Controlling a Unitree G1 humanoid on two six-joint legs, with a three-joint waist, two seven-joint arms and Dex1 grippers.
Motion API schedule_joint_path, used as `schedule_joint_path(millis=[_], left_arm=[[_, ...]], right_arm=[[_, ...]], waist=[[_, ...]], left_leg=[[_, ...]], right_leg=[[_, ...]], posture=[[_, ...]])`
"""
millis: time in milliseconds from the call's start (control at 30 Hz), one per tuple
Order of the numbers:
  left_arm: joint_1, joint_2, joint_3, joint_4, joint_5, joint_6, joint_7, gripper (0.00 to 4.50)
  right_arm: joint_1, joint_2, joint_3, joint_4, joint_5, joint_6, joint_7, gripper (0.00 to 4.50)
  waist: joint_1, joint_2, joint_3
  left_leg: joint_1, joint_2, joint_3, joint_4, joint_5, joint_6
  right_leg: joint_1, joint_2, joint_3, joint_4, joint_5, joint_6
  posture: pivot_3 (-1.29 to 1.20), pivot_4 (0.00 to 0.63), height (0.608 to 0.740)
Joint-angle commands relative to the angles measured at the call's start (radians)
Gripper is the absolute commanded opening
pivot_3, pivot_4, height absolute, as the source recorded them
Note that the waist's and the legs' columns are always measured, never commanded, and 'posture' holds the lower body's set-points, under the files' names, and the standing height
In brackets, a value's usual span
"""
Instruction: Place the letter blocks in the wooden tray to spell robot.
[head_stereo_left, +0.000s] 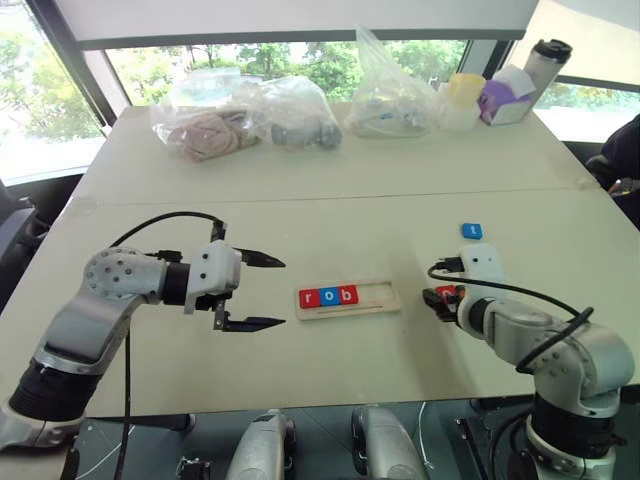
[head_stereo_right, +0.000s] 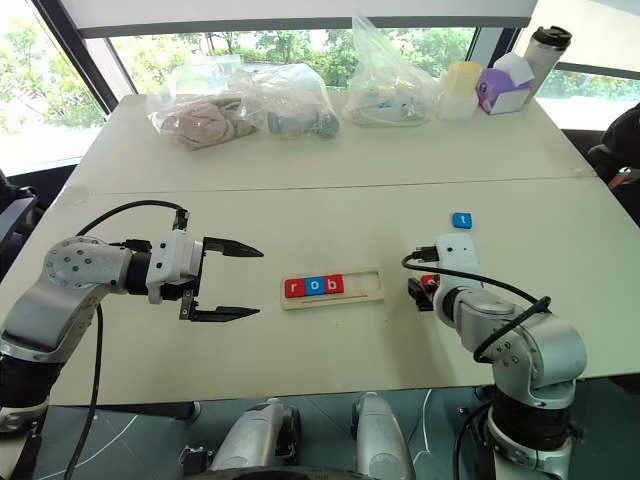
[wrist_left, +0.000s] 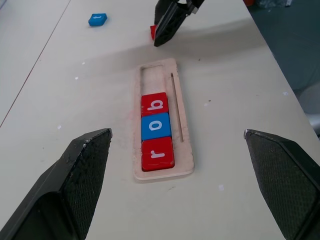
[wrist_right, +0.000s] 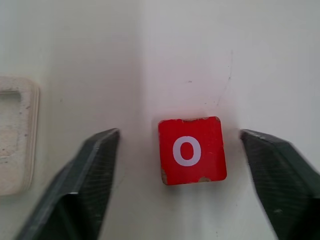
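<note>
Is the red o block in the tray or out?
Out: the red o block lies flat on the table, apart from the wooden tray.

**Count on the tabletop**

Five letter blocks: three in the one wooden tray (head_stereo_left: 375, 304) — red r (head_stereo_left: 308, 298), blue o (head_stereo_left: 327, 296), red b (head_stereo_left: 346, 294) — plus a loose red o (wrist_right: 191, 150) and blue t (head_stereo_left: 471, 231). Three plastic bags (head_stereo_left: 290, 112).

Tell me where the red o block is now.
The red o block lies flat on the table between the right gripper's open fingers, just right of the wooden tray.
</note>
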Motion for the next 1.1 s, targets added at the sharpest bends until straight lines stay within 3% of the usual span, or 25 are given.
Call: schedule_joint_path(millis=[33, 267, 333, 433, 600, 700, 833, 1100], left_arm=[[-0.017, -0.001, 0.003, -0.014, -0.003, -0.014, -0.004, 4.5], [-0.021, -0.003, 0.001, -0.01, 0.0, -0.019, -0.008, 4.5], [-0.029, -0.006, -0.002, -0.005, 0.001, -0.02, -0.009, 4.5], [-0.036, -0.011, -0.004, 0.002, 0.003, -0.022, -0.01, 4.5], [-0.038, -0.013, -0.003, 0.005, 0.006, -0.025, -0.008, 4.5], [-0.031, -0.009, 0.001, -0.005, 0.003, -0.021, -0.004, 4.5], [-0.032, -0.006, 0.002, -0.007, 0.001, -0.016, -0.003, 4.5], [-0.036, -0.003, 0.0, -0.015, 0.001, -0.009, 0.001, 4.5]], right_arm=[[-0.062, -0.077, -0.008, -0.002, 0.081, 0.007, -0.025, 4.49], [-0.32, -0.404, 0.184, 0.053, 0.313, 0.007, 0.28, 4.49], [-0.356, -0.576, 0.278, 0.001, 0.335, -0.061, 0.521, 4.49], [-0.303, -0.828, 0.397, 0.004, 0.222, -0.321, 0.87, 4.49], [-0.171, -1.018, 0.507, 0.173, -0.096, -0.847, 1.239, 4.49], [-0.127, -1.03, 0.538, 0.305, -0.249, -1.121, 1.384, 4.49], [-0.19, -0.94, 0.606, 0.484, -0.442, -1.322, 1.443, 4.49], [-0.315, -0.767, 0.658, 0.745, -0.617, -1.463, 1.542, 4.49]], waist=[[0.0, 0.0, 0.0], [-0.002, -0.001, 0.0], [0.007, 0.0, 0.001], [0.013, 0.001, 0.002], [0.0, 0.0, 0.001], [0.001, 0.0, 0.001], [0.0, 0.0, 0.001], [0.004, 0.0, 0.001]], left_leg=[[0.0, 0.0, 0.0, 0.0, 0.0, 0.0], [0.0, 0.001, 0.0, -0.001, 0.0, 0.0], [0.0, 0.002, -0.002, -0.001, 0.0, 0.0], [-0.002, 0.0, -0.003, -0.002, -0.001, 0.002], [-0.001, -0.001, 0.002, 0.0, -0.004, 0.007], [-0.001, -0.001, 0.005, 0.0, -0.005, 0.008], [0.0, 0.0, 0.005, 0.0, -0.005, 0.007], [0.0, 0.0, 0.005, 0.0, -0.004, 0.007]], right_leg=[[0.0, 0.0, 0.0, 0.0, 0.0, 0.0], [0.0, 0.001, 0.0, -0.001, 0.0, 0.0], [0.0, 0.002, -0.001, -0.001, 0.0, 0.0], [0.0, 0.0, -0.002, -0.004, -0.001, 0.002], [0.006, -0.002, -0.001, -0.015, -0.001, 0.002], [0.005, -0.004, -0.001, -0.015, 0.0, 0.003], [0.004, -0.003, -0.001, -0.014, 0.0, 0.003], [0.004, -0.002, -0.001, -0.012, 0.0, 0.003]], posture=[[0.0, 0.15, 0.74], [0.0, 0.15, 0.74], [0.0, 0.15, 0.74], [0.0, 0.15, 0.74], [0.0, 0.15, 0.74], [0.0, 0.15, 0.74], [0.0, 0.15, 0.74], [0.0, 0.15, 0.74]])
